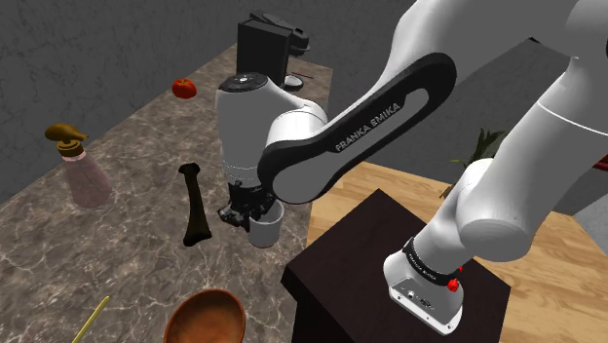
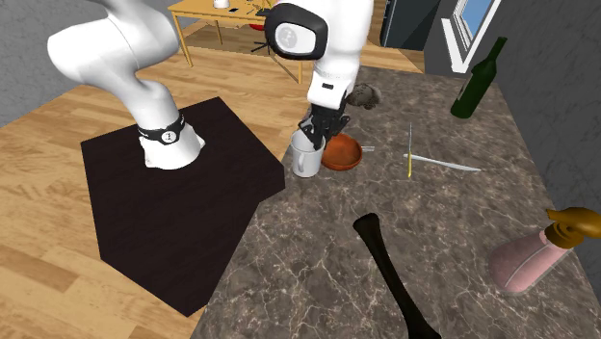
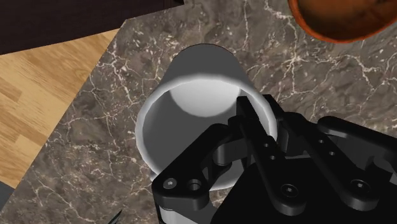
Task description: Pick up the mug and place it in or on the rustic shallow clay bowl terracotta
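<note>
A plain white mug (image 1: 265,231) stands near the marble counter's edge, beside the black stand. My black gripper (image 1: 246,214) comes down on it from above, shut on the mug's wall. In the wrist view the fingers (image 3: 251,114) clasp the rim of the mug (image 3: 191,95), one inside and one outside. The second exterior view shows the gripper (image 2: 314,135) over the mug (image 2: 303,162), and the reddish-brown shallow bowl (image 2: 342,154) right beside it. The bowl (image 1: 205,317) (image 3: 343,16) is empty. I cannot tell whether the mug touches the counter.
A black bone-shaped object (image 1: 195,205) lies on the counter, with a pink spray bottle (image 1: 83,173), a tomato (image 1: 183,88) and a black coffee machine (image 1: 268,44) further along. A green bottle (image 2: 479,82) and a knife (image 2: 445,166) lie past the bowl. The stand (image 2: 173,202) borders the counter.
</note>
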Motion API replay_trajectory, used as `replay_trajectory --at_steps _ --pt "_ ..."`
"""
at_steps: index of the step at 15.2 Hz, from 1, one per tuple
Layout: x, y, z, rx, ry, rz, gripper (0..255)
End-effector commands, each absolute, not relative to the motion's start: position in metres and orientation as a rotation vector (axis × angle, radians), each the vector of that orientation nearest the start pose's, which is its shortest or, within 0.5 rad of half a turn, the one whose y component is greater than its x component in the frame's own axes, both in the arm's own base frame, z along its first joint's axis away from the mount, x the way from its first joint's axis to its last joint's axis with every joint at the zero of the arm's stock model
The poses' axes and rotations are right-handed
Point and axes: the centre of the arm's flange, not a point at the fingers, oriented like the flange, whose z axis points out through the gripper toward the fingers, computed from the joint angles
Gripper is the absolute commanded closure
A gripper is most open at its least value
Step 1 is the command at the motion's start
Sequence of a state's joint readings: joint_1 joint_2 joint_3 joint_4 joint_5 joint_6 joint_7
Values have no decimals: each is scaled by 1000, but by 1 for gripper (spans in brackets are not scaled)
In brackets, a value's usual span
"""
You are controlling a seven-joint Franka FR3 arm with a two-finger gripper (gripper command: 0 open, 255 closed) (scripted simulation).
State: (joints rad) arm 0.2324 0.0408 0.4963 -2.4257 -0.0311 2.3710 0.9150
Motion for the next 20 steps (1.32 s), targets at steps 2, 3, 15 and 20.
replay_trajectory --at_steps 2,3,15,20 --pt "341 354 286 -3196 263 97 255" --pt "336 367 287 -3196 263 97 255" --pt "283 508 299 -3196 263 97 255" --pt "283 508 272 -3196 263 97 255"
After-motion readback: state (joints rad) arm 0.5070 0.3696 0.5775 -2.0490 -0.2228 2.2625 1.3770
